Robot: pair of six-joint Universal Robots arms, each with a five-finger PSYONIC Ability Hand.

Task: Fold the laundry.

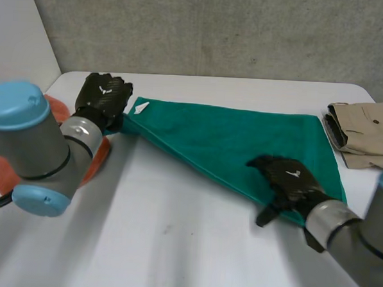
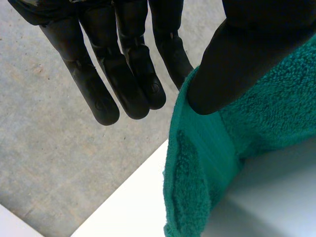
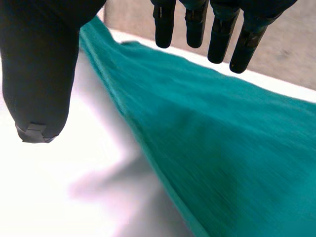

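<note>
Orange crumpled cloth (image 1: 57,109) lies at the table's far left, partly under the left arm (image 1: 30,148), probably waiting its turn. Just beside it, the left hand (image 1: 104,95) sits at the left corner of the green terry towel (image 1: 243,136), near a small white tag (image 1: 140,109). In the left wrist view its thumb (image 2: 232,59) presses on the hem, and the straight fingers (image 2: 133,84) reach past the towel's edge. The corner rises off the white table (image 1: 160,245) up to the thumb, so I judge it pinched between the thumb and the nearest finger, as the corner to carry over in a fold.

From there the towel spreads as a flat, roughly triangular shape across the middle of the table. One long edge runs straight toward the robot's right side, which suggests the towel is drawn taut so that a fold will lie smooth.

The right hand (image 1: 289,181) is over that long near edge, close to the towel's right end. Its fingers (image 3: 219,39) are straight and well apart from its thumb (image 3: 37,74), clamped on nothing. The cloth passes under the palm, so the hand looks placed to grip or pin the edge. Whether the palm touches the towel I cannot tell.

At the far right a folded beige garment (image 1: 369,130) lies near the towel's corner, seemingly finished and set aside.
</note>
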